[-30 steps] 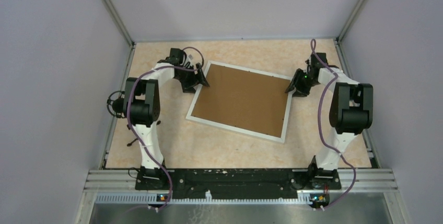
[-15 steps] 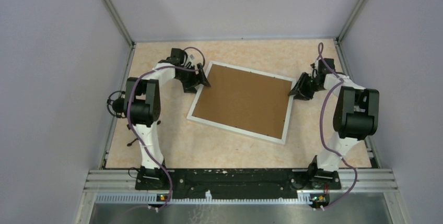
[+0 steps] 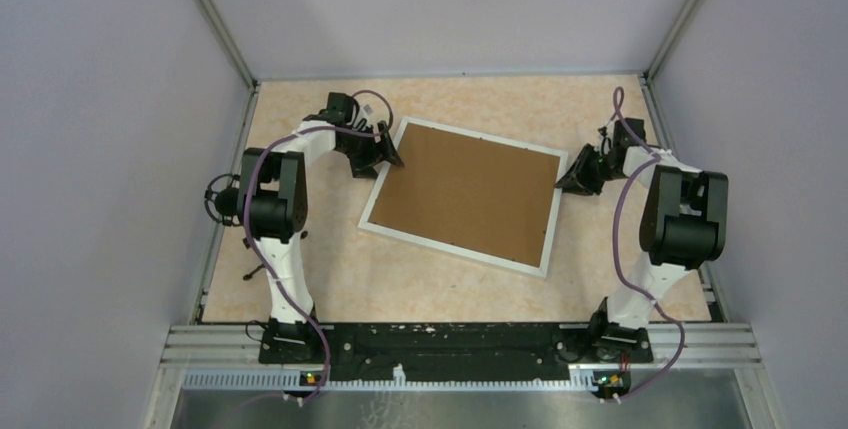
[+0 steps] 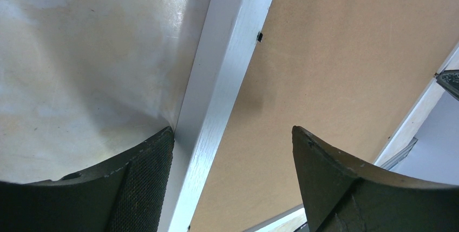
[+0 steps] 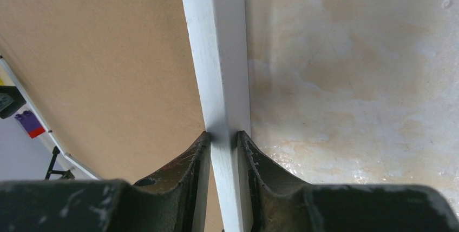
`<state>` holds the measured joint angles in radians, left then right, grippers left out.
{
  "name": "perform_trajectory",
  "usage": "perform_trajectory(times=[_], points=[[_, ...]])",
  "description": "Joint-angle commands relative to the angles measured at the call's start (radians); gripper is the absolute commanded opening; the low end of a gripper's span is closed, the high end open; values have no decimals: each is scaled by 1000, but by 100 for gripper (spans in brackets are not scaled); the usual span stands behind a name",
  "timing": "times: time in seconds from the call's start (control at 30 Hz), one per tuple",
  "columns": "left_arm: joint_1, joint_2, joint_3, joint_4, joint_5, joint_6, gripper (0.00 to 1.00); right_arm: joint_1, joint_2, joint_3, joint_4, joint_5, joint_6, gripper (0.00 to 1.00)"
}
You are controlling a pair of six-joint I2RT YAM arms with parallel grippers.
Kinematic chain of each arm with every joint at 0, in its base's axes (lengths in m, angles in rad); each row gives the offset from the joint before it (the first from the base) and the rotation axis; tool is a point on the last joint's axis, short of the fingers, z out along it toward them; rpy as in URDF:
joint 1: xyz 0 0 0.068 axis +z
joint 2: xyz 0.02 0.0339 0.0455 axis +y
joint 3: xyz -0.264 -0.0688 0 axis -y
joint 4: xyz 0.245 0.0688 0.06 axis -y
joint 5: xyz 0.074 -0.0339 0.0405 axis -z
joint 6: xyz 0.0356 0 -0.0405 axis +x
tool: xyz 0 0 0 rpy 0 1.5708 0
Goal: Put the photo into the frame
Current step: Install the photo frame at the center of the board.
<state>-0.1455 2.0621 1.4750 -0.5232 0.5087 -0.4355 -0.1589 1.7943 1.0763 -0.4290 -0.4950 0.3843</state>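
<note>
The pale, marbled worktop [image 3: 420,294] fills the middle of the overhead view, and the frame [image 3: 450,250] lies flat on it just above centre, turned slightly so its lower right corner dips toward the bottom of the picture. A plain brown board [image 3: 465,194] fills the whole opening inside its thin white bars. The left arm [image 3: 275,199] bends up the left side of the picture to the frame's upper left corner, and the right arm [image 3: 680,214] bends up the right side to the frame's right bar, near its upper right corner. The left hand [image 4: 233,134] is released and spread wide across the left bar: one finger [image 4: 141,189] sits against the bar's outer edge over the worktop, and the other is over the brown board, apart from the bar. The right hand [image 5: 222,137] is clenched on the frame's right bar, a finger pressed to each side of the white strip. A small dark tab [image 4: 260,37] shows at the inner edge of the left bar, against the board.
</note>
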Motion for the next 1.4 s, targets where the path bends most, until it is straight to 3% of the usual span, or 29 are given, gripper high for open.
perform_trajectory(times=[0.0,0.27,0.43,0.57,0.63,0.8,0.9,1.03,1.1,1.27,1.37], points=[[-29,31,-21,-6,63,-11,84,17,-3,-17,32,-12,-6,25],[-30,32,-20,-4,71,-11,83,109,66,15,-52,289,6,25],[-37,31,-19,-6,66,-8,83,245,183,95,-149,519,8,25],[-47,18,-17,-15,31,0,85,313,213,117,-169,591,21,27],[-53,-2,-16,-21,-18,9,87,320,194,142,-204,604,9,32],[-102,-165,-28,-31,-259,45,95,288,-1,231,-238,467,-36,62],[-145,-294,-59,-37,-455,59,98,273,-89,256,-206,438,-74,70],[-241,-469,-98,-103,-581,72,98,280,-33,365,-251,438,-165,75],[-289,-555,-149,-136,-476,52,98,289,8,414,-235,441,-204,76],[-319,-682,-446,-67,36,-47,98,289,135,529,-93,262,-264,78],[-413,-751,-617,9,110,-165,98,289,291,687,-136,156,-257,79]])
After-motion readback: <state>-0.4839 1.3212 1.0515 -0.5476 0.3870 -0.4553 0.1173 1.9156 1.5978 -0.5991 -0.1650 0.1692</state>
